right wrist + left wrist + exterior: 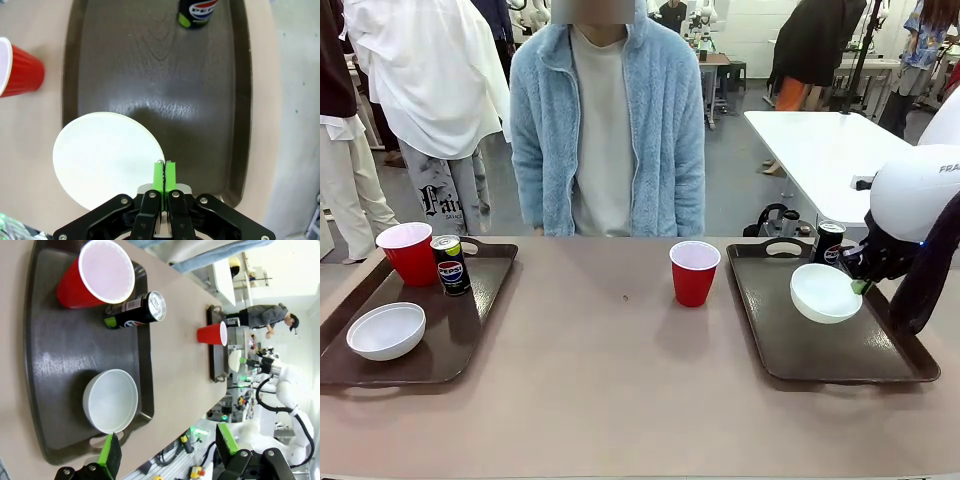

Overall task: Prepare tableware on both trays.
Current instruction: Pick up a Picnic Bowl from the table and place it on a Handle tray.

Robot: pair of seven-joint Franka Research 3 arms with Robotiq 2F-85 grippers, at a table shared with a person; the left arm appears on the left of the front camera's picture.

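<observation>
Right gripper (164, 172): green pads pressed together on the rim of a white bowl (825, 293), which is held tilted over the right tray (840, 355); in the front view the bowl appears just above the tray floor, though whether its base touches cannot be told. The bowl lies to the table-centre side of the claw, and the bare tray floor sits directly beneath it, so the coming placement seems to turn on a short straight descent.

Left gripper (167, 452): fingers spread apart, holding nothing, hovering past the near rim of the left tray (45, 340). That tray carries a second white bowl (110, 400), a red cup (97, 275) and an upright Pepsi can (135, 312).

Right tray: a Pepsi can (828, 243) stands at its far corner, well apart from the held bowl. A second red cup (694, 273) stands on the bare table (610, 390) between the trays, just beside the right tray's inner rim; judged by position, the right arm is the nearer to it.

Legible writing: "PEPSI" with the round logo on the left can; partial "PEP" on the right can in the right wrist view; "FRA" on the right arm's white housing. A person (608, 130) stands at the far side.
</observation>
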